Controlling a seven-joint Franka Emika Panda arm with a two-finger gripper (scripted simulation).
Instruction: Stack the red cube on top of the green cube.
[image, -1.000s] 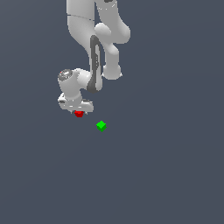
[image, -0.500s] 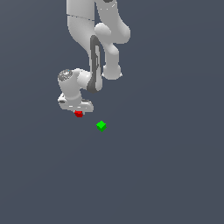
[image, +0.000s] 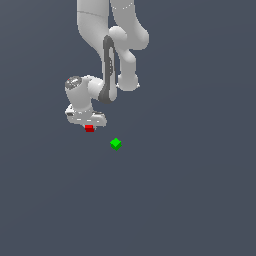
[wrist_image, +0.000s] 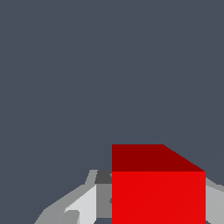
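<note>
gripper pinching red cube by its side faces | probably light, rigid, maybe slippery | green cube sits nearby

surface: plain dark grey-blue floor | texture: flat, unmarked

Since 1 s ago: gripper w/ red cube clamped between its fingers lifted slightly toward 12 o'clock; cube now squarer, less hidden.
</note>
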